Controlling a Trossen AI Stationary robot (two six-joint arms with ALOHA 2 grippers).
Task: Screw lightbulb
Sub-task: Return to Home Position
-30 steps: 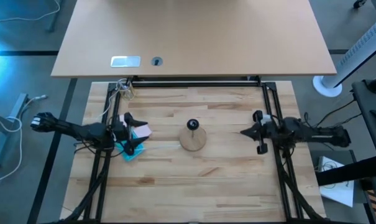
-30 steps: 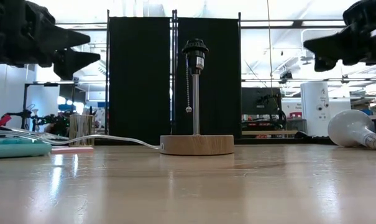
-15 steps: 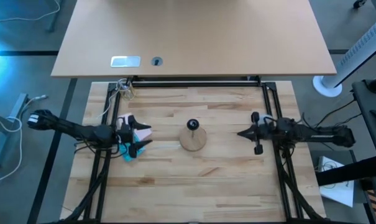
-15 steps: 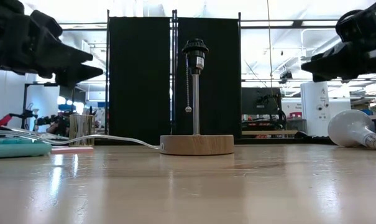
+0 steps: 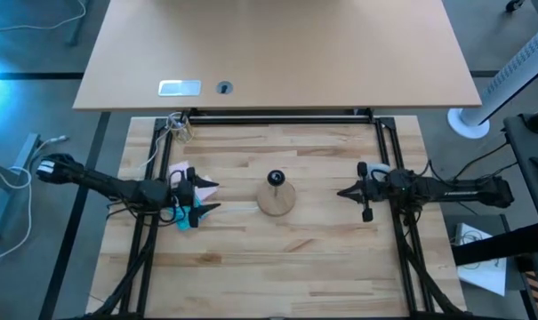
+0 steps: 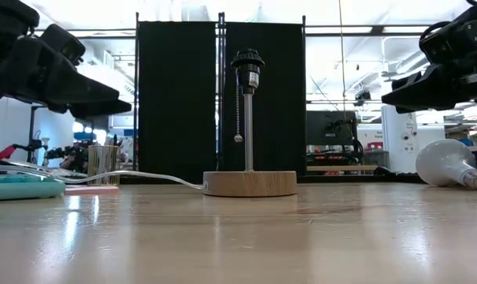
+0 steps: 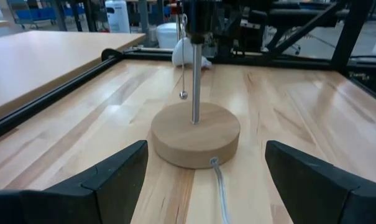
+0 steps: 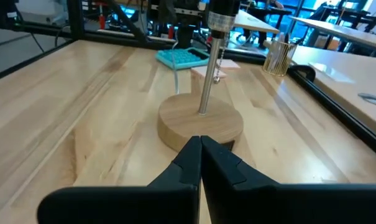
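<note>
The white lightbulb [image 6: 449, 164] lies on its side on the table at the right, beside my right arm; it also shows in the high view [image 5: 381, 167] and, behind the lamp post, in the left wrist view [image 7: 186, 52]. The lamp stands mid-table on its round wooden disc [image 5: 276, 201], with a thin metal post and an empty black socket [image 6: 247, 63] on top. My left gripper [image 5: 208, 196] is open and empty, left of the lamp and facing it [image 7: 203, 180]. My right gripper [image 5: 340, 191] is shut and empty, right of the lamp and pointing at it [image 8: 200, 144].
A white cord [image 6: 143, 177] runs from the disc toward the left. A teal tray [image 8: 183, 57] and a pink piece [image 8: 206, 70] lie under my left arm. A cup of sticks [image 8: 276, 59] stands at the far left. A pull chain [image 6: 239, 110] hangs from the socket.
Both grippers have come down and moved a little toward the lamp, the left from the table's left side and the right from its right side. The lamp and the bulb have not moved.
</note>
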